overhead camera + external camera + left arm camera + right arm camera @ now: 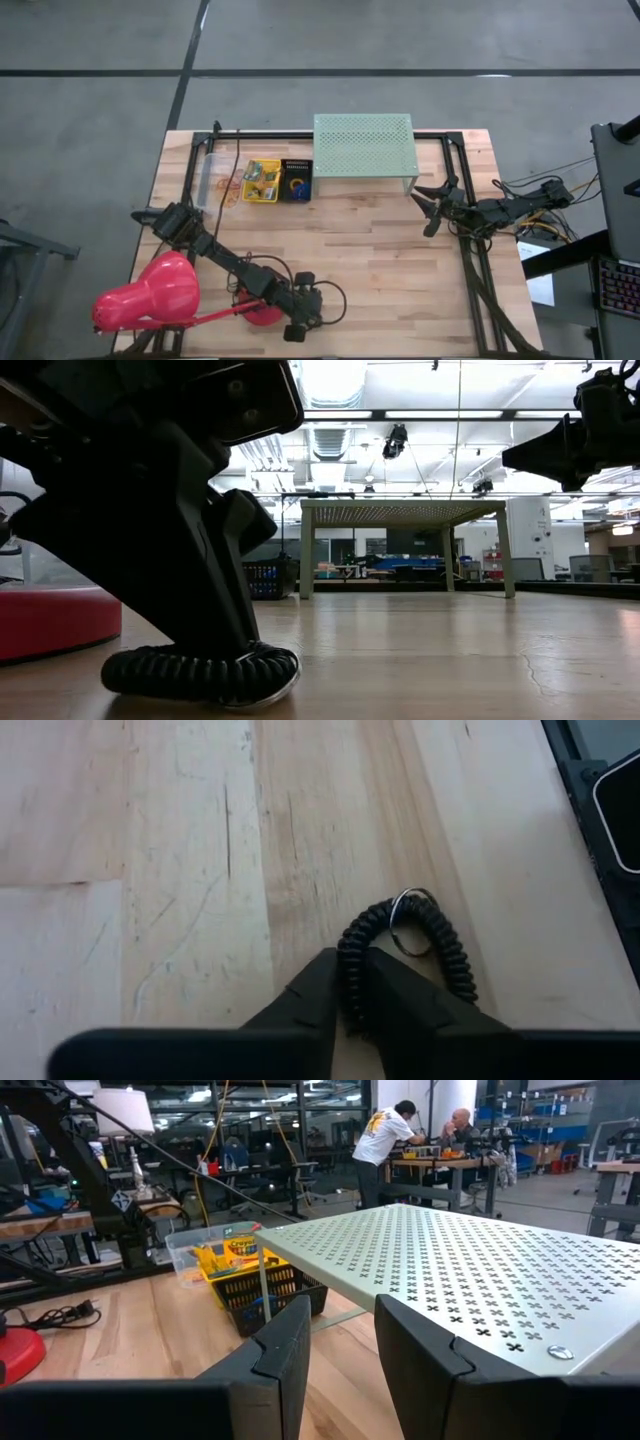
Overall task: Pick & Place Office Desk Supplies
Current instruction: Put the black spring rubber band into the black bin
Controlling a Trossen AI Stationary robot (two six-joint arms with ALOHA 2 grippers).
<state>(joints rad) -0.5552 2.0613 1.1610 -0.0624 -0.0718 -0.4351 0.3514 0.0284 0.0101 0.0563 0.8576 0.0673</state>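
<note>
A black coiled ring loop point(420, 945) with a small metal key ring lies on the wood near the table's near edge, and shows in the low view point(200, 672) too. My left gripper point(350, 965) is down on it point(297, 328), shut on the coil. My right gripper point(340, 1335) hovers open at the table's right side point(430, 208), just off the mint-green shelf point(363, 145). At the far side stand a yellow bin of crayon boxes point(262, 181), a black bin with coloured loops point(297, 182) and a clear bin of rubber bands point(222, 186). My left gripper pinches one side of the black loop's coil point(352, 982) between its two fingers, which lie across the coil strand. The fingers come down from above. The loop's underside rests on the table point(215, 695), with the key ring end point(408, 910) lying beyond the fingertips.
The pink desk lamp point(150, 295) lies at the near left corner, its red base point(262, 314) right beside my left gripper. The shelf stands on legs at the far edge. Bare wood point(380, 270) spreads across the middle. People are in the room beyond point(385, 1135).
</note>
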